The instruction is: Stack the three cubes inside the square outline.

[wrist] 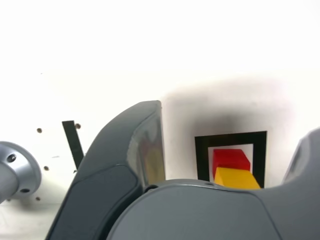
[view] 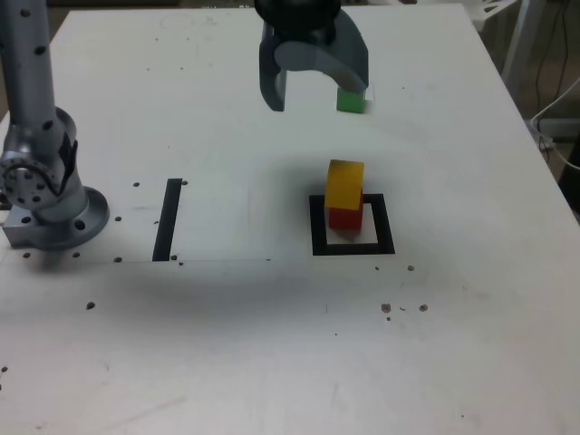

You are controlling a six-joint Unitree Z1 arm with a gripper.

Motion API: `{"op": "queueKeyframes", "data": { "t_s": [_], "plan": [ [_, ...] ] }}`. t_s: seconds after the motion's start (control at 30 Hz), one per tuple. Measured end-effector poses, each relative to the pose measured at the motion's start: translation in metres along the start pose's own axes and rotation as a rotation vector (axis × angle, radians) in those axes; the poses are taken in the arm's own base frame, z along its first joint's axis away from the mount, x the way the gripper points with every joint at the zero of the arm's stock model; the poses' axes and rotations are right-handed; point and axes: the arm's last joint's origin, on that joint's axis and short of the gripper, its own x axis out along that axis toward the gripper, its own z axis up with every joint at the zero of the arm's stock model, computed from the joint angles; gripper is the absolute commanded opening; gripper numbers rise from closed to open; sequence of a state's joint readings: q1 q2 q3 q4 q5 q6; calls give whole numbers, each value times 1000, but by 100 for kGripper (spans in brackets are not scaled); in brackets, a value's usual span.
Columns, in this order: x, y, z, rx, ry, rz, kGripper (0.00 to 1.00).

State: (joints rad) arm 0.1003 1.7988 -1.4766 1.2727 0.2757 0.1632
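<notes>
1. My gripper (view: 313, 86) hangs above the table (view: 227, 344) with its jaws spread wide and nothing between them; the wrist view shows one dark finger (wrist: 145, 150) standing clear of the stack.

2. The yellow cube (view: 344, 184) sits on the red cube (view: 344, 217) inside the square outline (view: 352, 247), toward the outline's far edge in the exterior view. The top cube looks slightly skewed on the one beneath.

3. The green cube (view: 351, 100) rests on the table, well apart from the outline, farther from the exterior camera than the stack.

4. The relation that matters: in the exterior view the green cube shows just beside my right-hand finger (view: 349, 68), partly covered by it, not centred between my fingers. I cannot tell how high I hang above it.

5. I judge two cubes are stacked and the green one is left. The next move would call for shifting away from the exterior camera and a little to its right until the cube lies between my jaws, then lowering.

6. The cube has no long axis, so squaring my fingers to two opposite faces is enough.

7. The risk comes later: the skewed yellow top gives a smaller landing place.
</notes>
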Motion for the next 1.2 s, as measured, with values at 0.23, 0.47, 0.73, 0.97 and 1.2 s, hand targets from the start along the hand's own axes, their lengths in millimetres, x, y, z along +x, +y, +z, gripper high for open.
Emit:
{"op": "queueKeyframes", "data": {
  "t_s": [0.23, 0.47, 0.73, 0.97, 1.2],
  "plan": [
    [23, 58, 16, 72, 40, -36, 99],
    [47, 97, 37, 169, 60, -51, 99],
    [74, 131, 53, 205, 65, -79, 98],
    [103, 157, 69, 206, 62, -112, 97],
    [119, 167, 82, 215, 68, -133, 91]
  ]
}}
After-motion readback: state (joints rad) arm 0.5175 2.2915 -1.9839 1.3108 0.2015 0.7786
